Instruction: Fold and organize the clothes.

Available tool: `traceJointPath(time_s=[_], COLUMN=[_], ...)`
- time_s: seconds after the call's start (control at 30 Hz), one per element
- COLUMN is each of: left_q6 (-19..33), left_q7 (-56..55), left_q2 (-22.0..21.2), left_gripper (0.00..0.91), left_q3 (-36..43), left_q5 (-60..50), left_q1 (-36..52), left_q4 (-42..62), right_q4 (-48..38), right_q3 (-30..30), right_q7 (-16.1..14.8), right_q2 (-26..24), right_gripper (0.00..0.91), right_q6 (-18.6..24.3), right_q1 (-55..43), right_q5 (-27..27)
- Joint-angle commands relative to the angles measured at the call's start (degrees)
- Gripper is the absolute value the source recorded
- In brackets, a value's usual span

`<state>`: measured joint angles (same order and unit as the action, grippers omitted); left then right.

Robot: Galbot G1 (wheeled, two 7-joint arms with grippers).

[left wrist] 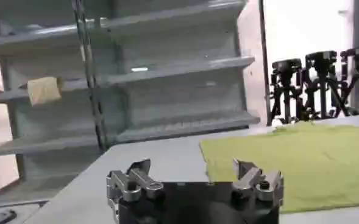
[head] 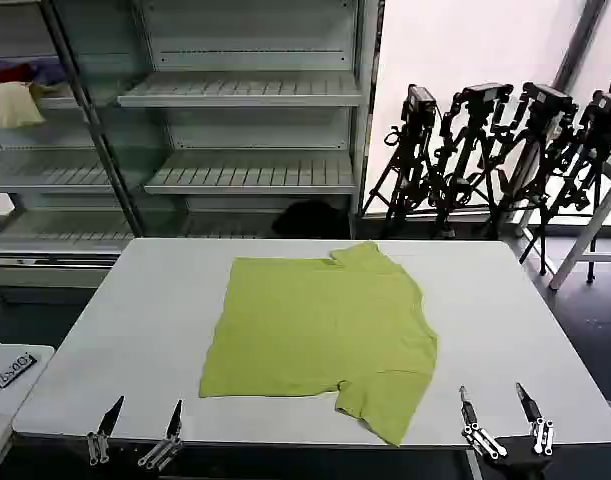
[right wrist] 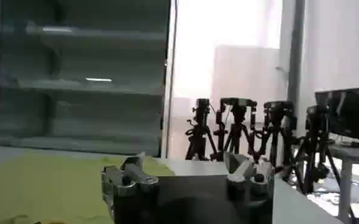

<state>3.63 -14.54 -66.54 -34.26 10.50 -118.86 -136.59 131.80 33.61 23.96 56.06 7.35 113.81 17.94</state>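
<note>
Lime-green T-shirt (head: pixel 320 335) lies flat mid-counter (head: pixel 135 330) from my head camera, collar toward the right, unfolded, one sleeve reaching the near edge. My left pincer (head: pixel 135 432) and right pincer (head: pixel 503 422) hang at that edge, both spread open; the right sits nearer the sleeve. Left wrist: T-shirt (left wrist: pixel 301 164) ahead and across from the open pincer (left wrist: pixel 194 182). Right wrist: T-shirt (right wrist: pixel 51 182) likewise inward of the open pincer (right wrist: pixel 188 179).
</note>
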Motion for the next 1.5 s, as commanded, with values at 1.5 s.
traceJointPath(time_s=[1.5], left_q6=[-36.20], left_q7=[0.82], left_q2=[9.24], left_gripper=[0.907], left_q3=[4.63], left_q5=[25.80], left_q1=[27.97], left_q4=[8.72], right_q4=[3.50], right_q3=[-18.56], right_q7=[5.57], right_q2=[2.40], right_gripper=[0.907], right_q6=[-40.51], right_q1=[-18.18], right_q5=[9.23])
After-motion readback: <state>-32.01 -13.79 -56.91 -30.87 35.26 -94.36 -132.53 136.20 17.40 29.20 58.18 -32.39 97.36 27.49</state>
